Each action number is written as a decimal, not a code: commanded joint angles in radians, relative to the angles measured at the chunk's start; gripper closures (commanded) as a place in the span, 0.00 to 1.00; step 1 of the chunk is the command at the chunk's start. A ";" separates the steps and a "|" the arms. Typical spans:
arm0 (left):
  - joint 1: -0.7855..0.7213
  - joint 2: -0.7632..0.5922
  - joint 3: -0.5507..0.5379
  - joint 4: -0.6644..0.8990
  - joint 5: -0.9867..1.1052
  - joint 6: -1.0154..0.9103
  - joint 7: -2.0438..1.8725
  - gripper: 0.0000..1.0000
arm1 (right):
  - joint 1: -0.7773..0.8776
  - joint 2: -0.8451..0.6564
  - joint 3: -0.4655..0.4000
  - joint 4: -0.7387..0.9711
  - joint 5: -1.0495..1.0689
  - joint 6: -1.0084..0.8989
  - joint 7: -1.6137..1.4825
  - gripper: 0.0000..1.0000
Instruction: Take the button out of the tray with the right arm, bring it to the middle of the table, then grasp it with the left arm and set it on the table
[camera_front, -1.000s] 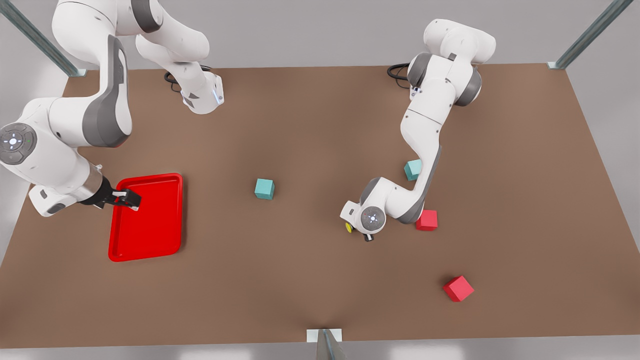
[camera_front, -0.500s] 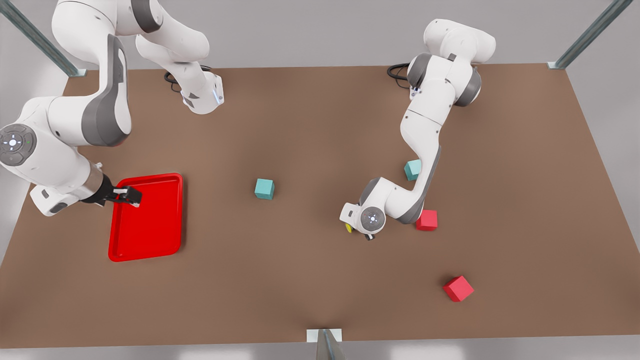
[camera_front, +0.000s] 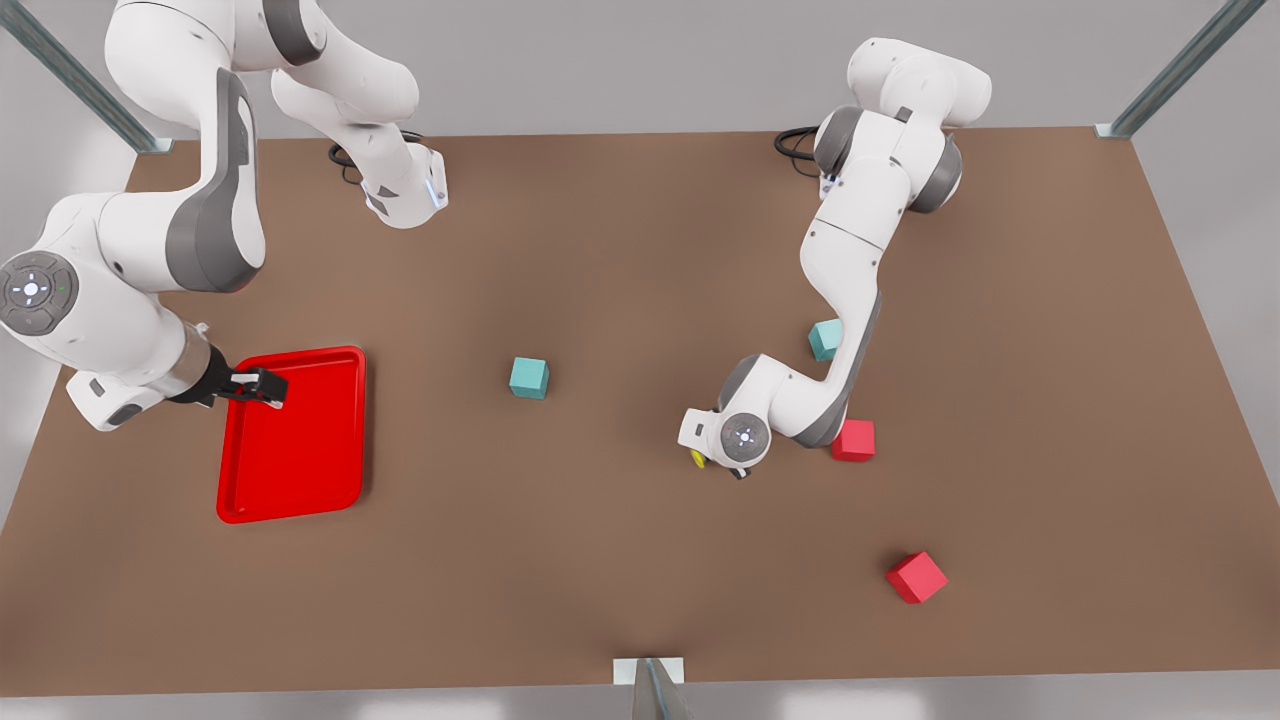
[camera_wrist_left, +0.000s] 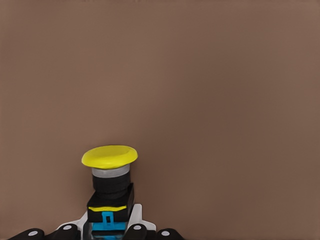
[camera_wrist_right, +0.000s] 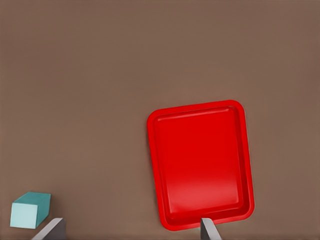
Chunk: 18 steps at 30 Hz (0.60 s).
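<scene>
Now, front view: hovering over the tray's far left corner at the front view's left, the right gripper with fingers apart, gripping nothing. Crouching low over the table near its middle, the left gripper, mostly hiding under its own wrist, with the button peeking out beside it (just a yellow sliver).

Left wrist view: gripping the button by its black base, fingers closing on both sides, yellow cap pointing away over bare brown table.

Right wrist view: looking down on the tray, with fingertips spreading wide and a teal cube sitting well apart from the tray.
</scene>
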 joint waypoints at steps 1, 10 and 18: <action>0.000 -0.001 0.000 0.000 0.000 0.004 -0.071 0.53 | 0.000 -0.001 0.000 0.000 0.000 -0.003 -0.011 0.00; 0.000 0.008 0.000 0.001 0.002 -0.002 -0.073 0.55 | 0.071 0.000 0.000 -0.009 -0.009 -0.038 0.000 0.00; 0.000 0.000 0.001 0.004 0.002 -0.007 -0.073 0.57 | 0.124 0.000 0.002 -0.009 -0.009 -0.040 -0.005 0.00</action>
